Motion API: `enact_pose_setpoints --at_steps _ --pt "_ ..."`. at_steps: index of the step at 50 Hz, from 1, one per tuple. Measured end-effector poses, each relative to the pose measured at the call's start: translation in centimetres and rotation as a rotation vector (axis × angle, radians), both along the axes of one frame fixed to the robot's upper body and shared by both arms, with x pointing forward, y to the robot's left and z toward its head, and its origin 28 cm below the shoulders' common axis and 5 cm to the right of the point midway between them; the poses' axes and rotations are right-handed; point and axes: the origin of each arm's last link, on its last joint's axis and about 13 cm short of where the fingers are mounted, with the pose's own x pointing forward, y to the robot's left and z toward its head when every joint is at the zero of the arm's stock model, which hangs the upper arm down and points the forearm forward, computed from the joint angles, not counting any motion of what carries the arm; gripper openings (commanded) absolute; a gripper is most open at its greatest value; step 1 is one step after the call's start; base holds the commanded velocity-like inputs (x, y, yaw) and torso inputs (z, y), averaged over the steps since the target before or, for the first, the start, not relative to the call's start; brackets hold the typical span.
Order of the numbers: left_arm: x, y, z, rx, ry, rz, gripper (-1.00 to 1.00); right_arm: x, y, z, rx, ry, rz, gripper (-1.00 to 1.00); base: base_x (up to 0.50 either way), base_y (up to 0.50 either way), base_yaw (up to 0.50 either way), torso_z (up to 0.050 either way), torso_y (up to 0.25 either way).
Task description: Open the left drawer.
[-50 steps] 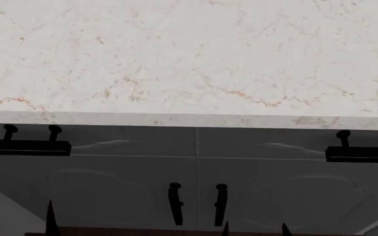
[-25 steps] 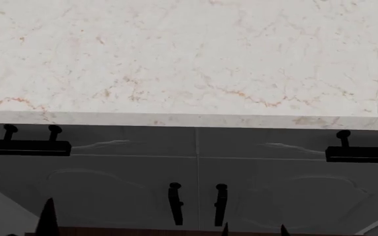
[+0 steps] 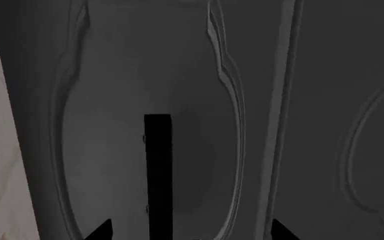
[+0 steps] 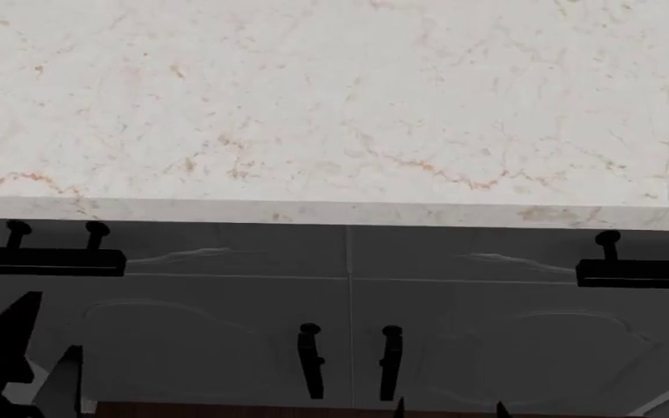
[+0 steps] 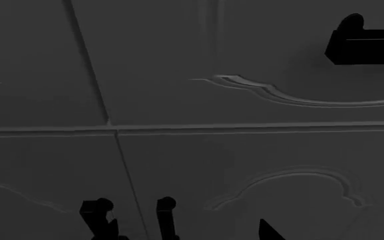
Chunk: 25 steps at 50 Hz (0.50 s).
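The left drawer (image 4: 236, 251) is a dark-grey front under the marble counter, flush with its neighbour. Its black bar handle (image 4: 46, 260) stands on two knobbed posts at the far left. My left gripper (image 4: 39, 361) hangs open below that handle, in front of the cabinet door. In the left wrist view the handle (image 3: 157, 172) runs ahead across the left drawer (image 3: 112, 75), between the spread fingertips (image 3: 101, 231) and apart from them. My right gripper (image 4: 451, 407) shows only as two separated tips at the bottom edge, holding nothing.
The marble countertop (image 4: 334, 104) overhangs the drawers. A matching right drawer front (image 4: 486, 254) carries its own bar handle (image 4: 643, 272). Below are two grey doors with vertical black handles (image 4: 309, 361). The right wrist view shows one fingertip (image 5: 269, 233) facing these fronts.
My left gripper has risen from the bottom-left corner of the head view toward the left drawer's handle. The right gripper and the drawers have not moved.
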Motion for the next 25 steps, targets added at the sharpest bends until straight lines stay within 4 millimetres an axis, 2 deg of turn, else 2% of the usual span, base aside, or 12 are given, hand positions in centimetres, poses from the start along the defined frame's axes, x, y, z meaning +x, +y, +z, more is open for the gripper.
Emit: enact_pose_setpoints --at_steps 11,25 --pt "0.24 0.55 0.61 0.103 0.003 0.026 1.0 0.02 0.08 0.02 -0.007 0.015 0.0 1.0 0.0 0.0 0.0 0.0 0.0" --pt "0.33 0.78 0.87 0.142 0.004 0.039 1.0 0.02 0.13 0.05 -0.013 0.023 0.001 1.0 0.0 0.0 0.0 0.0 0.0"
